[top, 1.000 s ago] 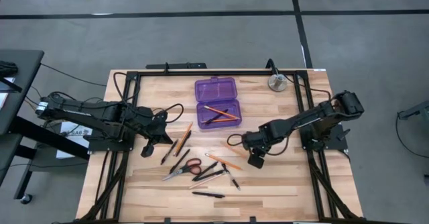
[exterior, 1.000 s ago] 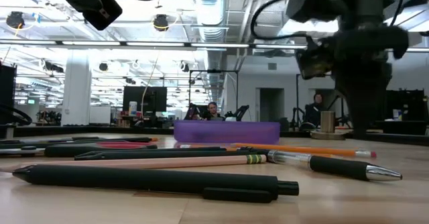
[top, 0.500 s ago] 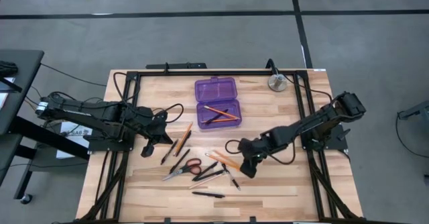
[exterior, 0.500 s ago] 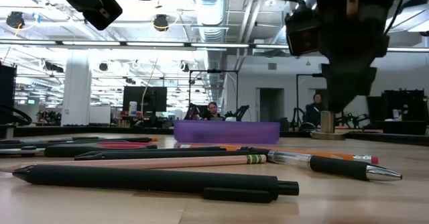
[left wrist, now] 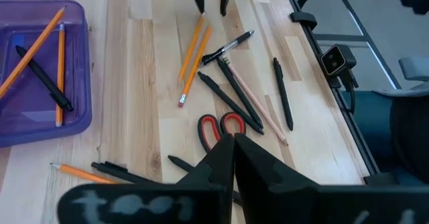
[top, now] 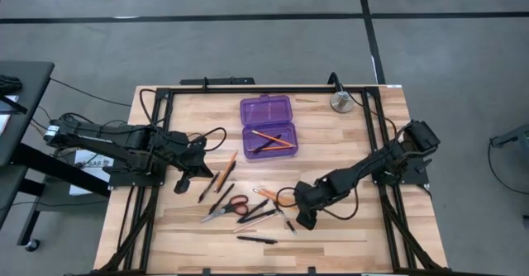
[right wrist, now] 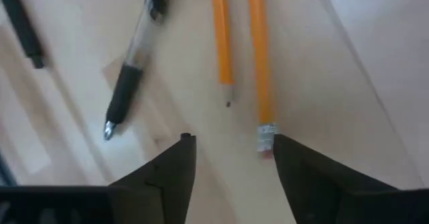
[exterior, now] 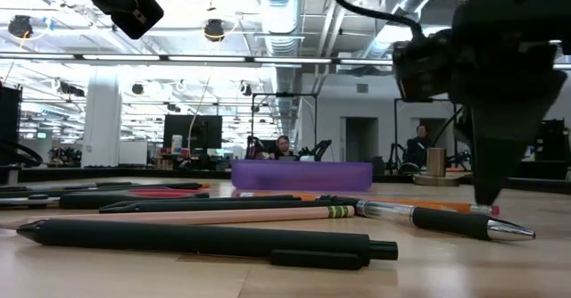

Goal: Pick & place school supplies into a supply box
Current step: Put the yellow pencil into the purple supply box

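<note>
The right hand (top: 302, 218) is down low over the loose pile of pens and pencils near the front of the desk (top: 347, 156), its fingers about half open with nothing between them. From its own camera, two orange pencils (right wrist: 241, 46) lie side by side just ahead of the fingertips, one ending in an eraser close by one finger, and a clear-barrelled pen (right wrist: 127, 83) lies off to the side.

The purple box (top: 268, 126) sits open toward the back of the desk, well apart from the hand, with a couple of pencils and a black pen already in its near half. The scissors (top: 225, 209) and several more pens (top: 256, 240) lie on the desk between the two arms. The left hand (top: 181, 183) hangs over the desk's left side, pinched shut and empty.

This looks like the reach-and-grasp step for another pencil, with much of the pile yet to go. The next move calls for settling the open fingers astride one pencil only, low enough to catch so thin a thing, then closing. The two lie near each other, so pinching both, or nudging one away, seems the risk.
</note>
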`<state>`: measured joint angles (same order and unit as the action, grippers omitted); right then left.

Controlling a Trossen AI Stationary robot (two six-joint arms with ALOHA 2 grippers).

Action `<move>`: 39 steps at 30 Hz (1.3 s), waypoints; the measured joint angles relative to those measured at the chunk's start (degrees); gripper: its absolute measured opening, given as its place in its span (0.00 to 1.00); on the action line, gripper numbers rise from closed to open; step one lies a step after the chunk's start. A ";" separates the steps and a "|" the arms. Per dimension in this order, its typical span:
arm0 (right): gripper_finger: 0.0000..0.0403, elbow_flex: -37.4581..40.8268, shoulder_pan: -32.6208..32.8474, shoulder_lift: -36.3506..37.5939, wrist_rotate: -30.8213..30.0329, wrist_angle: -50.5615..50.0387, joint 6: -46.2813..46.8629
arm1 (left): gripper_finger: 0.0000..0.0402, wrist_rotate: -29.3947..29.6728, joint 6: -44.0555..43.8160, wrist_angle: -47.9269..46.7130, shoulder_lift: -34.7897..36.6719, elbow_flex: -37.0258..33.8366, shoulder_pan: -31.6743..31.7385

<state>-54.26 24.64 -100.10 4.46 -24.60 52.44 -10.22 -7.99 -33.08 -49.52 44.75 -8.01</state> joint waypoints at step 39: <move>0.03 -6.40 -5.40 -8.46 -6.23 -14.95 -12.39 | 0.00 0.02 -0.74 0.02 0.00 -0.02 0.00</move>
<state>-60.66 19.25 -108.55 -1.77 -39.56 40.05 -10.20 -8.73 -33.06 -49.52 44.73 -8.01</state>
